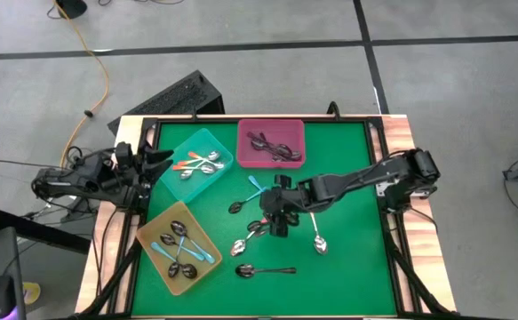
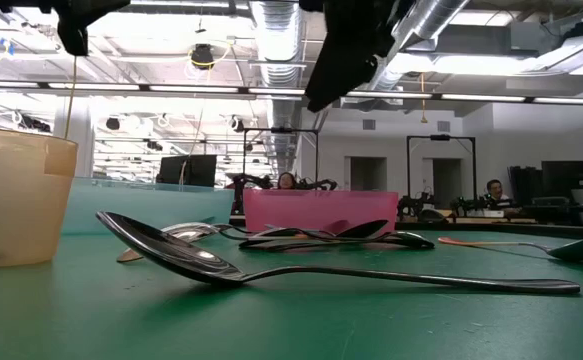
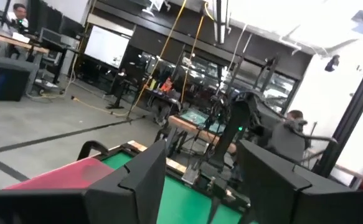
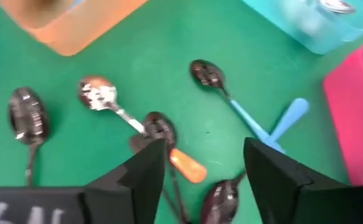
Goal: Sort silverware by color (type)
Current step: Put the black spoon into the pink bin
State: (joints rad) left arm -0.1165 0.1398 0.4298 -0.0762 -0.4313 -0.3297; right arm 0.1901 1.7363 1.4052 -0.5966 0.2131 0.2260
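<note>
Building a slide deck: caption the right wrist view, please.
Open right claw hovering over loose spoons, an orange-handled spoon beneath it.

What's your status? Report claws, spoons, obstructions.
Right claw open, hovering over loose spoons mid-mat. Left claw open, empty, parked at table's left edge. Orange-handled spoon lies tangled with dark ones beneath the right claw.

Right wrist view – pink tray (image 4: 355, 118) cut by edge; dark spoon (image 4: 27, 124) handle hidden behind fingers (image 4: 141, 180).
</note>
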